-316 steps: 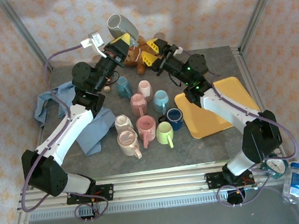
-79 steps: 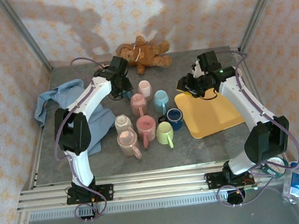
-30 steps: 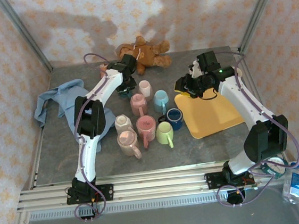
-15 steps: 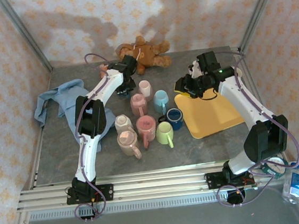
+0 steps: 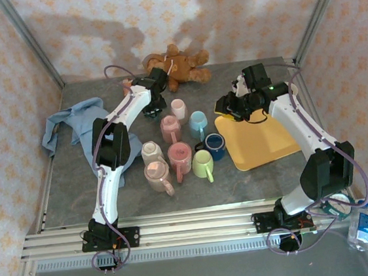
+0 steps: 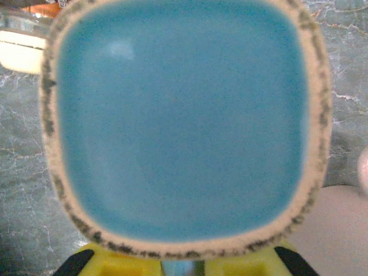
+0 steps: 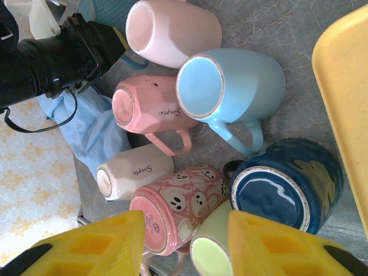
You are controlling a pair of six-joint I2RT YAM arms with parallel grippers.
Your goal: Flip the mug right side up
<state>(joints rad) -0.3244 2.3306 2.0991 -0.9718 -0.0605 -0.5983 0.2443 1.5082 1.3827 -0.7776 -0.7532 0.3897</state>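
Stretches the left arm long and nearly straight toward the back of the counter [image 5: 77, 182], wrist bent down, with the left gripper [image 5: 156, 103] at the teal mug [image 6: 178, 121], just in front of the teddy bear [image 5: 175, 65]. Shows a flat teal face ringed in speckled beige close to the wrist camera, yellow fingers [image 6: 115, 263] at its near edge. Cannot tell about the jaws: pinching or merely flanking. Folds the right arm over the yellow tray [image 5: 263, 143], with the right gripper [image 7: 184, 247] at the tray's back-left corner, tilted toward the cluster of mugs [image 7: 230, 86], jaws spread and empty.
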